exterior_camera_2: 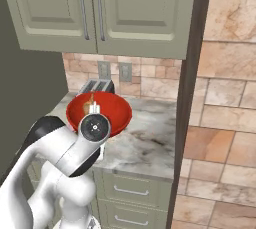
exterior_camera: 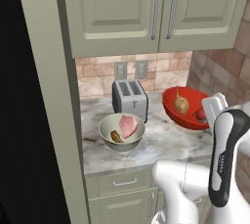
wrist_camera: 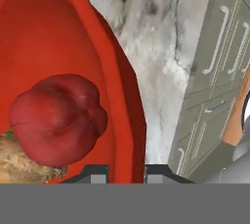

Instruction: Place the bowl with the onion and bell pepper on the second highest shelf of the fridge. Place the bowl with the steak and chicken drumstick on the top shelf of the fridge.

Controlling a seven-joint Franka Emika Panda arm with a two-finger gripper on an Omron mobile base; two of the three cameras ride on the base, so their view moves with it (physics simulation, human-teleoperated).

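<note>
Above the marble table (exterior_camera: 161, 140), the pincer (wrist_camera: 126, 173) is gripping the rim of the glossy red bowl (exterior_camera: 188, 115), which is tilting; its tan onion (exterior_camera: 181, 104) and red pepper (wrist_camera: 58, 118) could roll out.

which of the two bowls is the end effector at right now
The red bowl holding the onion and bell pepper, right of the toaster. The end effector straddles its rim. The cream bowl with meat sits apart, farther left.

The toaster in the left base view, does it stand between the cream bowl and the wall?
Yes, the toaster stands behind the cream bowl, close to the brick wall.
</note>
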